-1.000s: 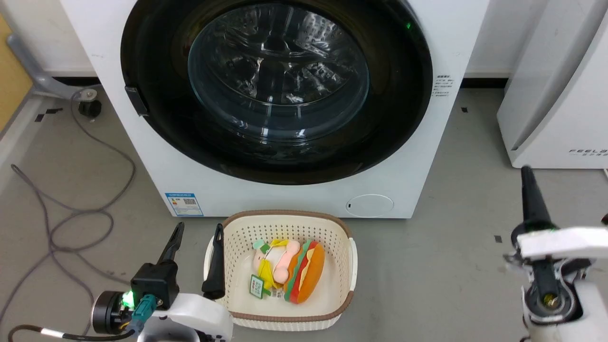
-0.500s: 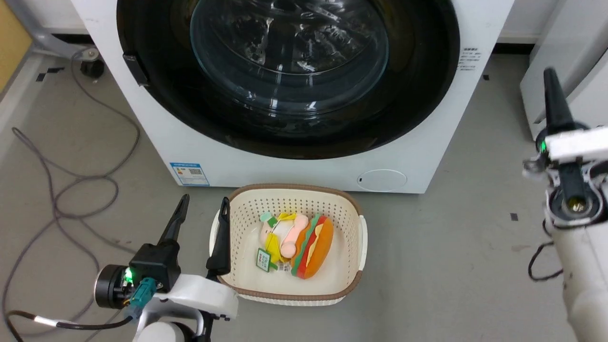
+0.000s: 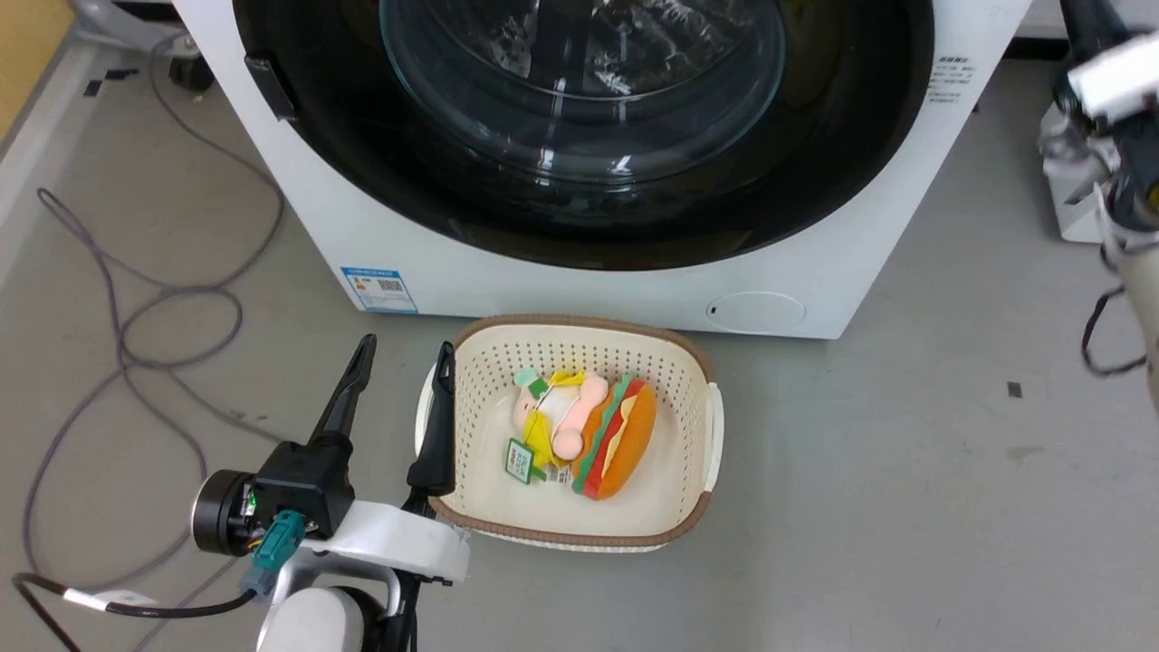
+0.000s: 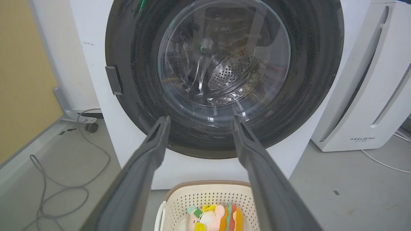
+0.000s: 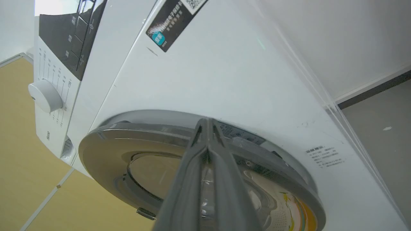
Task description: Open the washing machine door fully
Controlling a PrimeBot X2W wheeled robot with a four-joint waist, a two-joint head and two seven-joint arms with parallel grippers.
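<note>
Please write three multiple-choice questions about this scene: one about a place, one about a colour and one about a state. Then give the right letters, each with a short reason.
1. Where is the basket?
A. on the floor before the washer
B. on top of the washer
C. on a shelf

2. What colour is the basket's rim?
A. blue
B. brown
C. green

3. How is the left gripper?
A. shut on the basket
B. shut, empty
C. open, empty

Answers:
1 A: it stands on the grey floor below the door.
2 B: a brown band runs round its top.
3 C: in the left wrist view its fingers stand apart with nothing between them.
</note>
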